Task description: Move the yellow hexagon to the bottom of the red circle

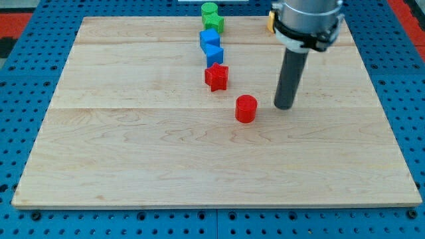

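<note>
Dark and straight, the rod ends in my tip [285, 106], which rests on the pale wooden board [133, 166] and holds nothing; it touches no block. Just to the view's left of it, with a small gap between, stands the red circle, a short red cylinder [246, 109]. Up and to the left of that sits the red star block [216, 77], apart from the cylinder. Above the star runs a short column toward the view's top: 2 blue blocks [212, 54] [209, 38], whose shapes are hard to make out, then 2 green blocks [214, 24] [209, 10] at the board's top edge, close together or touching. The yellow hexagon [271, 21] shows only as a small yellow sliver at the view's top, mostly hidden behind the arm's grey housing [307, 20], well apart from the red cylinder and above my tip. Around the board lies a blue perforated table surface [26, 79].
</note>
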Available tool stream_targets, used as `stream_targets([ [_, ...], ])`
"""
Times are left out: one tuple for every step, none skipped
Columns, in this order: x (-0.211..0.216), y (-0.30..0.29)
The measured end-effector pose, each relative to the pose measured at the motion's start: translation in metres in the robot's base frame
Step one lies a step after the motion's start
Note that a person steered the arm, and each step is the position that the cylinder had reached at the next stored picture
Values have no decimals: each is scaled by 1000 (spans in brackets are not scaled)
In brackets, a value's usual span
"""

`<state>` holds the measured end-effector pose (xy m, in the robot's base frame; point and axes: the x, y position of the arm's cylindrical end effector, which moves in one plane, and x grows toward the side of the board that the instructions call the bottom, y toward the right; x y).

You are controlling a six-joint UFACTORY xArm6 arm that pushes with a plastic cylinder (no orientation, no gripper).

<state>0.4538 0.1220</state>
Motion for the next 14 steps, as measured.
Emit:
stream_targets([
  [17,-30],
  [-8,-58],
  [-32,-78],
  [-44,-45],
  [-103,-7],
  [-151,84],
  [-182,171],
  [-248,164],
  [-263,112],
  [-233,100],
  [-236,75],
  [-262,63],
  [-237,37],
  [-195,42],
])
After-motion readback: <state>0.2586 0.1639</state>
